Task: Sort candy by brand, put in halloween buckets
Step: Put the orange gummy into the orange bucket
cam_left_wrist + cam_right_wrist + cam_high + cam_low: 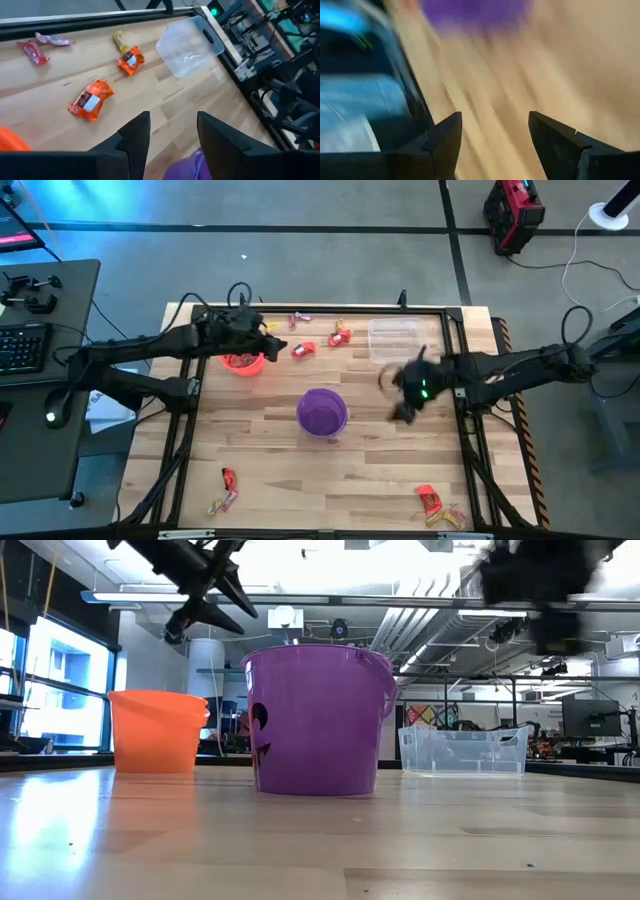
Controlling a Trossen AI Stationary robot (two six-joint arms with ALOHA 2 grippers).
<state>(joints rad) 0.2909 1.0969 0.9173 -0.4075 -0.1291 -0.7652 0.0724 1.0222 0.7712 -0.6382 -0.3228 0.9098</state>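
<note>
Overhead and wrist views of a candy-sorting bench, with the purple bucket point(322, 412) standing near the middle of the table as landmark. The orange bucket point(243, 362) is sitting beyond it toward the left arm's side and is already holding several red-wrapped pieces. The left gripper point(268, 344) is hovering just beside the orange bucket's rim with its fingers point(136, 134) parted and nothing between them. Beyond the purple bucket, loose candy is lying on the wood: an orange packet point(91, 99), a second orange packet point(131, 60), and a red piece point(32, 51) farther off, with a clear tub point(391, 338) near them. More sweets point(430, 501) are lying at the near edge. The right gripper point(404, 392) is hanging beside the purple bucket, on the tub's side, jaws spread and empty. The packets are looking light, soft and crinkly, probably slippery; pinching across the flat middle of a wrapper, not its twisted end, is likely giving the surest hold.
</note>
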